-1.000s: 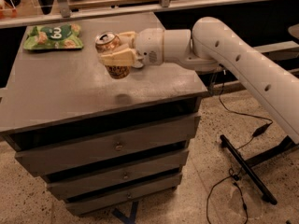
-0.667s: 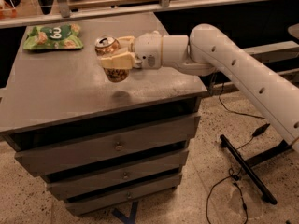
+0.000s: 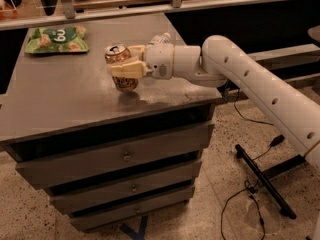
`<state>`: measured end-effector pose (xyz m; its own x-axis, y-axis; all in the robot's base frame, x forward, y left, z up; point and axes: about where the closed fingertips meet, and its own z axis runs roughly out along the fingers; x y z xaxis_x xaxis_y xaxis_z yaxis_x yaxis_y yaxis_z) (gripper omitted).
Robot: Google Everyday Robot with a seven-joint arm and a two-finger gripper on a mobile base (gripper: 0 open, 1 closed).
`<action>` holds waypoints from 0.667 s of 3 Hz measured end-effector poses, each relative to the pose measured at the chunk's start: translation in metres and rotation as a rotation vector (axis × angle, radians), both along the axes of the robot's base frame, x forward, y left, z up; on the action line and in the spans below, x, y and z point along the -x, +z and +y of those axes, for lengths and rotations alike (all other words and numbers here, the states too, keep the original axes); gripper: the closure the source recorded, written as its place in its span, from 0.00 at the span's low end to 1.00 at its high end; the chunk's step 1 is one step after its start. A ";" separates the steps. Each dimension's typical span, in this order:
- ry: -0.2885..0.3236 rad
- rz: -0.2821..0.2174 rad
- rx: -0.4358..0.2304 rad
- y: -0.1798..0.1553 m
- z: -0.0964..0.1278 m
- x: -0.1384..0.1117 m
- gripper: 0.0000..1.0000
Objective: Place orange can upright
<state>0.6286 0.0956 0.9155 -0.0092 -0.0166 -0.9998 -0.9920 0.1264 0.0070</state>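
Where the white, tubular robot arm [image 3: 260, 89] reaches in from the right across the grey cabinet top [image 3: 65, 94], its two-finger gripper [image 3: 122, 63] sits above the middle of the surface, nearer the front edge than the back. Cream-coloured fingers [image 3: 129, 70] are closed on either side of the small shiny metal orange can [image 3: 125, 83], which they clasp around its middle. The orange can stands nearly upright with a slight tilt, its silver pull-tab top facing up and towards the camera; whether its base actually rests on the tabletop cannot be told. A flat green snack bag [image 3: 56, 39] lies at the far left corner of the top, well apart from the can. Behind the gripper's wrist, the neck and cap of a clear plastic bottle [image 3: 160, 37] show, the rest being hidden by the arm. Below the top, three grey drawers [image 3: 125, 156] with small round knobs face the camera. On the speckled floor [image 3: 30, 219] to the right lie a black bar [image 3: 262, 179] and thin black cables [image 3: 235, 204].
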 end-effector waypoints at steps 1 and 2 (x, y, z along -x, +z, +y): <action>0.005 0.016 -0.018 -0.007 0.000 -0.003 1.00; 0.004 0.037 -0.039 -0.011 -0.002 -0.005 0.84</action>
<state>0.6339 0.0939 0.9042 -0.0461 0.0223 -0.9987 -0.9915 0.1210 0.0484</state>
